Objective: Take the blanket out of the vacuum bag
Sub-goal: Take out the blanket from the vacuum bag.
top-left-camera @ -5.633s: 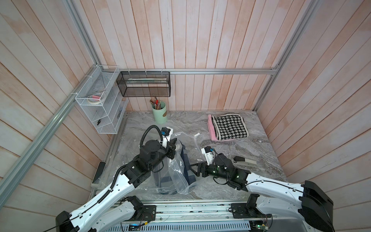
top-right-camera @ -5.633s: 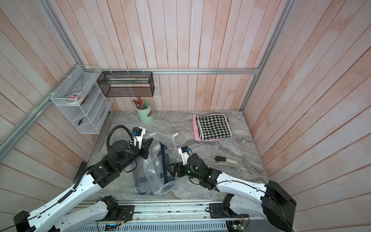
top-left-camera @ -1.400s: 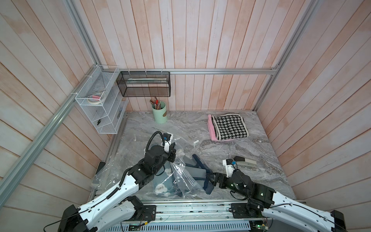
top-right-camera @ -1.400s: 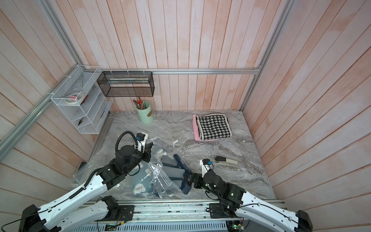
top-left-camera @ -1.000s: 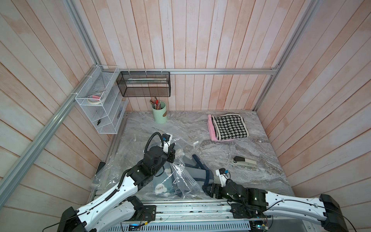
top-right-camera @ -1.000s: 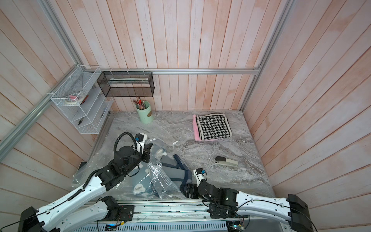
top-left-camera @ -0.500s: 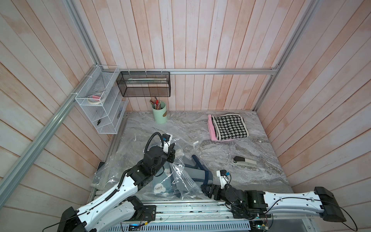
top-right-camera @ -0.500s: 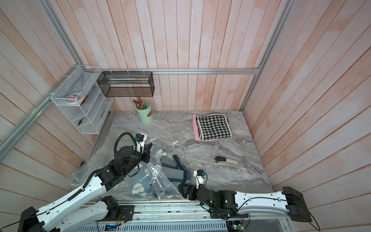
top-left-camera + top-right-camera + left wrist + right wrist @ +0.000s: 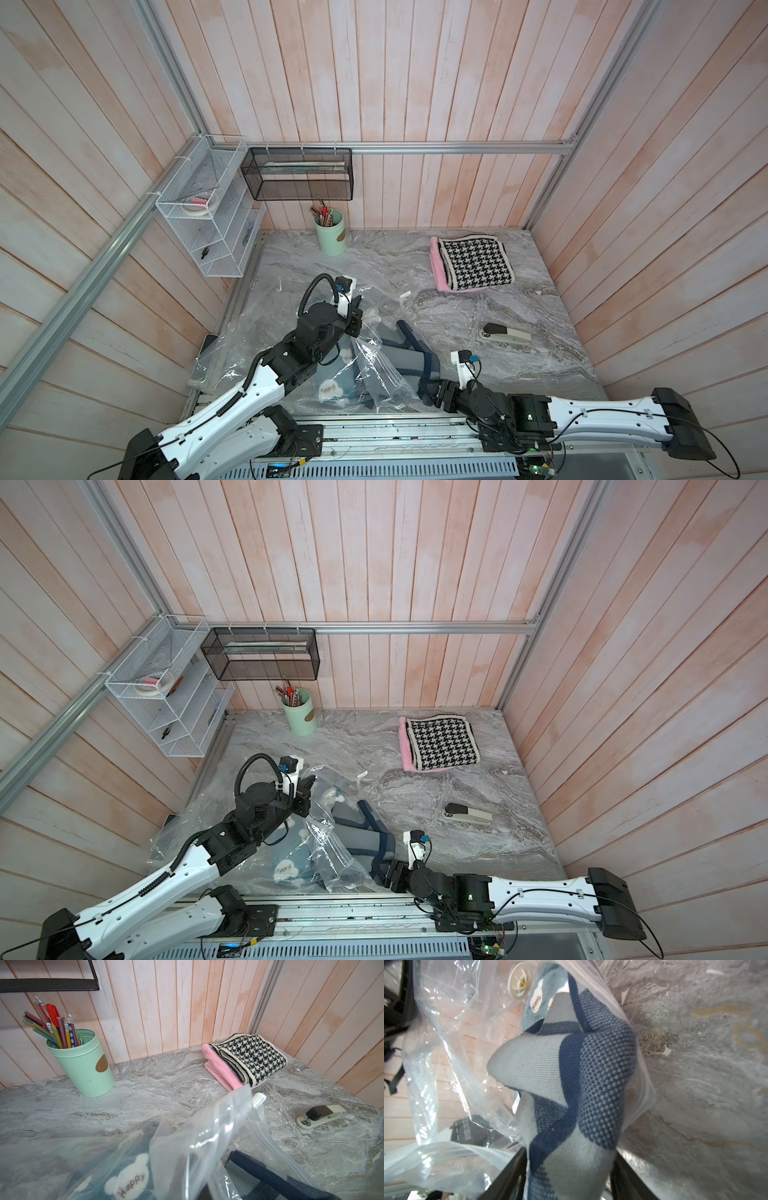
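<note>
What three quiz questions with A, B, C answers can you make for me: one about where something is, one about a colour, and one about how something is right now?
1. Where is the stapler?
A) lying on the marble table
B) on the floor
C) in a drawer

2. What colour is the pencil cup?
A) red
B) mint green
C) black

3. How is the blanket?
A) partly out of the vacuum bag, its end in the right gripper
B) wholly sealed inside
C) folded flat beside the stapler

Answers:
1 A: both top views show it lying flat on the marble.
2 B: the left wrist view shows it pale green.
3 A: the right wrist view shows its end between the gripper's fingers, past the bag's mouth.
</note>
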Action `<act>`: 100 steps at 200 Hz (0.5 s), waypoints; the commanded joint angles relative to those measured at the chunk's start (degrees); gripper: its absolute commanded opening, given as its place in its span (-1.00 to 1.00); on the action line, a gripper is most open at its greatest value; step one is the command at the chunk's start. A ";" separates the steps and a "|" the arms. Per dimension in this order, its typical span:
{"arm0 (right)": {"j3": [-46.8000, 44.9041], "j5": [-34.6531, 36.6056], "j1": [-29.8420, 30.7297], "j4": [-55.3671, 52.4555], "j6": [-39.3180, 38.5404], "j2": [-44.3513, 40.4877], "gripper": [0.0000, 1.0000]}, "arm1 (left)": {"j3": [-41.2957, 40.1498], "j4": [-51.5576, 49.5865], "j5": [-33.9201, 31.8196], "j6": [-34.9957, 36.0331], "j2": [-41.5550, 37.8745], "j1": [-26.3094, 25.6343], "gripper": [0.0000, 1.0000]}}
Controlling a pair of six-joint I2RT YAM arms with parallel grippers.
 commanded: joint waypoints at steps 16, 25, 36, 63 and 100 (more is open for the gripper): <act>2.12 1.87 -0.27 1.51 -2.57 0.94 -1.00 | -0.42 1.01 -1.16 0.96 0.04 0.17 -1.00; 2.63 1.73 -0.58 1.54 -3.60 0.83 -1.00 | -0.54 1.02 -1.25 0.88 0.09 0.17 -1.00; 3.50 1.54 -1.11 1.54 -5.31 0.54 -1.00 | -0.53 0.73 -1.17 0.82 0.29 0.17 -1.00; 6.90 -0.23 -4.61 -1.83 -8.72 -0.41 -1.00 | -0.78 0.51 -1.53 0.87 -0.32 0.15 -1.00; 11.42 -2.08 -8.83 -6.24 -13.15 -3.30 -1.00 | -1.14 1.49 -0.91 1.05 -0.09 0.15 -1.00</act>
